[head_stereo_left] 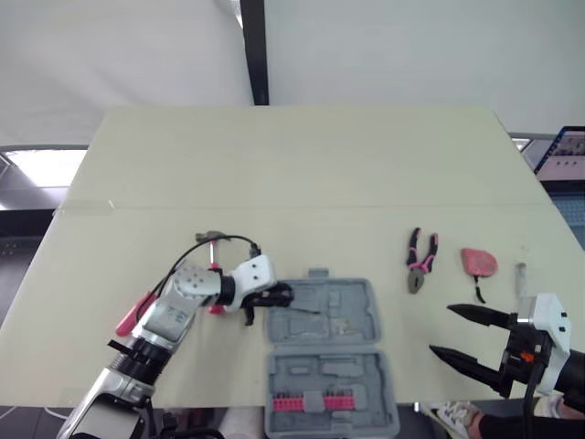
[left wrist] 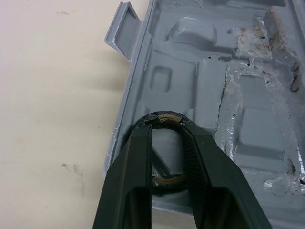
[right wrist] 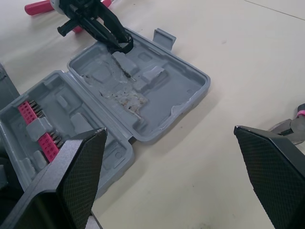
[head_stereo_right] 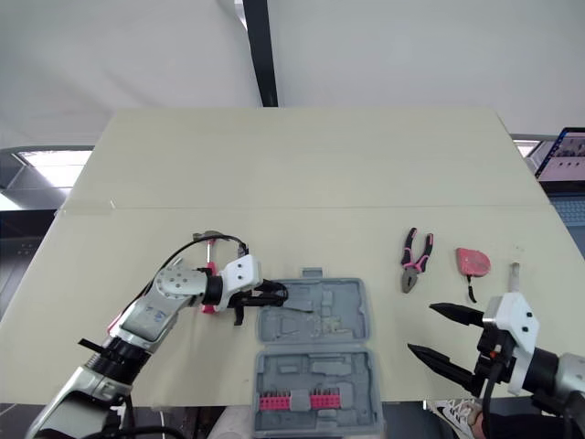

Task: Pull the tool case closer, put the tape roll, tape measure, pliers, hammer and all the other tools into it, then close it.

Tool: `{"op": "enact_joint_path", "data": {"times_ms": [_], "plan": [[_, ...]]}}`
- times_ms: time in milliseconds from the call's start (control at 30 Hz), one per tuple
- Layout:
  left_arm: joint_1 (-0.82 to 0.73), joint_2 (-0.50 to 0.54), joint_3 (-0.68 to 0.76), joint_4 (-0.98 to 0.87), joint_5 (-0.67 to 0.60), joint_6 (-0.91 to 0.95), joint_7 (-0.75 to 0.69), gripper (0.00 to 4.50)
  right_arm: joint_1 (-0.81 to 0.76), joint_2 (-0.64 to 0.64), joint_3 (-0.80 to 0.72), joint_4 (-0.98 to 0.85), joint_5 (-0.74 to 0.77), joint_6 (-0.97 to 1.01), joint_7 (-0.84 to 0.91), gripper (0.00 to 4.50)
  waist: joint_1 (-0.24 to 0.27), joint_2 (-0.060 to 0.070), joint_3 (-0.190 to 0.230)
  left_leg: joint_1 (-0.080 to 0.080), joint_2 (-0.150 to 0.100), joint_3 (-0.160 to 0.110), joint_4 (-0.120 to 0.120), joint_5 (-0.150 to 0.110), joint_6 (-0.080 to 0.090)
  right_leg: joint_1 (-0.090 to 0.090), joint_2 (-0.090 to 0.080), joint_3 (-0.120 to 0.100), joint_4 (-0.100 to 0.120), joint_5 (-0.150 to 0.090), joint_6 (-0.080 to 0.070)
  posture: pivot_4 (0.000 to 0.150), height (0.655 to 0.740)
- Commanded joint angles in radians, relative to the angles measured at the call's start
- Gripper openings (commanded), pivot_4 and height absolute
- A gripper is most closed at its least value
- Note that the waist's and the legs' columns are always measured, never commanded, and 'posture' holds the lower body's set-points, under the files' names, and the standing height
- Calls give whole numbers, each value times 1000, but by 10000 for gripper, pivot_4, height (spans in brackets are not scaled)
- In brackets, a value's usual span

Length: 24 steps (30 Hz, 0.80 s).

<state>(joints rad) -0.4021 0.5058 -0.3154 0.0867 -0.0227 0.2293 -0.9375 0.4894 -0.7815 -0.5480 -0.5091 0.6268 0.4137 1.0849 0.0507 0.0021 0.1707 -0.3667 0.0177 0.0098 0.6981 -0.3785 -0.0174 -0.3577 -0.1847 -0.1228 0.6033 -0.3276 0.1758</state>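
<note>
The grey tool case (head_stereo_left: 352,311) lies open near the table's front edge, with a row of pink bits (head_stereo_left: 311,401) in its nearer half. My left gripper (head_stereo_left: 277,295) is shut on a dark tape roll (left wrist: 164,116), which hangs just over the case's left rim (right wrist: 125,46). To the right of the case, the pink-handled pliers (head_stereo_left: 420,261) and the pink tape measure (head_stereo_left: 479,262) lie on the table. A pink-handled hammer (head_stereo_left: 215,265) lies behind my left wrist. My right gripper (head_stereo_left: 441,329) hovers open and holds nothing at the front right, short of the tape measure.
Another pink-handled tool (head_stereo_left: 132,315) lies partly under my left forearm. A small metal piece (head_stereo_left: 521,274) rests right of the tape measure. A laptop (head_stereo_left: 562,151) stands beyond the table's right edge. The far half of the cream table (head_stereo_left: 302,165) is bare.
</note>
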Motion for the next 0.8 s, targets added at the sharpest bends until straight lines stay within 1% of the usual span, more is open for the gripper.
{"op": "enact_joint_path", "data": {"times_ms": [33,100,233,333,400,433,467,533,567,600,633,733,767,800], "plan": [[20,2,26,-31,-19,27,6,10411,-3,-8,-24,-18,14,-6,0,45000,-1,0,0,0,0,0,0,0,0,0,0,0,0,0,0,1500,7400],[19,11,71,-85,-51,34,16,10411,-6,-7,-22,-17,12,-8,0,45000,-3,0,0,0,0,0,0,0,0,0,0,0,0,0,0,1500,7400],[40,22,229,-287,-198,152,43,10411,-13,-10,-23,-11,17,2,-1,45000,-4,0,0,-1,0,-1,0,0,0,0,0,0,0,0,0,1500,7400],[127,39,350,-464,-308,271,85,10411,-13,-12,-19,-4,28,21,3,45000,-10,1,-1,0,0,-1,0,0,0,0,0,0,0,0,0,1500,7400],[285,46,461,-567,-409,366,101,10411,-7,-10,-10,-2,23,29,2,45000,-17,2,-1,1,0,-1,-1,0,0,0,0,0,0,0,0,1500,7400],[381,58,513,-603,-435,416,110,10411,-5,-8,-6,-3,24,35,-1,45000,-26,3,-2,1,0,-1,-1,0,0,0,0,0,0,0,0,1500,7400],[498,73,554,-635,-420,412,114,10411,-4,-5,-3,-4,25,42,-5,45000,-31,3,-2,1,1,-1,-2,0,0,0,0,0,0,0,0,1500,7400],[708,79,618,-689,-386,363,116,15543,2,-5,3,-4,31,58,-8,45000,-39,1,-1,7,1,1,-9,0,0,1,0,0,-1,0,-1,1500,7400],[813,49,658,-718,-396,339,123,18642,7,-4,11,1,21,55,-6,45000,-41,0,-1,9,1,1,-12,0,0,2,0,0,-2,-1,-1,1500,7400],[880,28,683,-737,-412,325,131,22645,10,-3,17,4,14,51,-4,45000,-38,0,-1,11,1,2,-14,0,0,3,0,1,-5,-1,-1,1500,7400],[931,13,696,-750,-420,308,135,28123,14,-2,22,8,6,46,-3,45000,-29,0,-1,12,1,3,-14,0,0,6,0,1,-8,-1,-1,1500,7400],[1092,-30,692,-784,-409,234,126,42535,25,5,48,42,-45,-7,7,45000,3,0,-2,15,0,-1,-10,-1,1,15,0,2,-14,0,-1,1500,7400],[1133,-44,690,-793,-403,213,128,44512,28,7,52,48,-50,-12,9,45000,9,0,-2,15,-1,-2,-9,-2,1,16,0,3,-15,0,-1,1500,7400],[1163,-59,691,-798,-405,197,135,44512,29,9,54,53,-50,-15,10,45000,10,0,-2,15,-1,-2,-8,-3,2,17,0,4,-16,0,-1,1500,7400]]}}
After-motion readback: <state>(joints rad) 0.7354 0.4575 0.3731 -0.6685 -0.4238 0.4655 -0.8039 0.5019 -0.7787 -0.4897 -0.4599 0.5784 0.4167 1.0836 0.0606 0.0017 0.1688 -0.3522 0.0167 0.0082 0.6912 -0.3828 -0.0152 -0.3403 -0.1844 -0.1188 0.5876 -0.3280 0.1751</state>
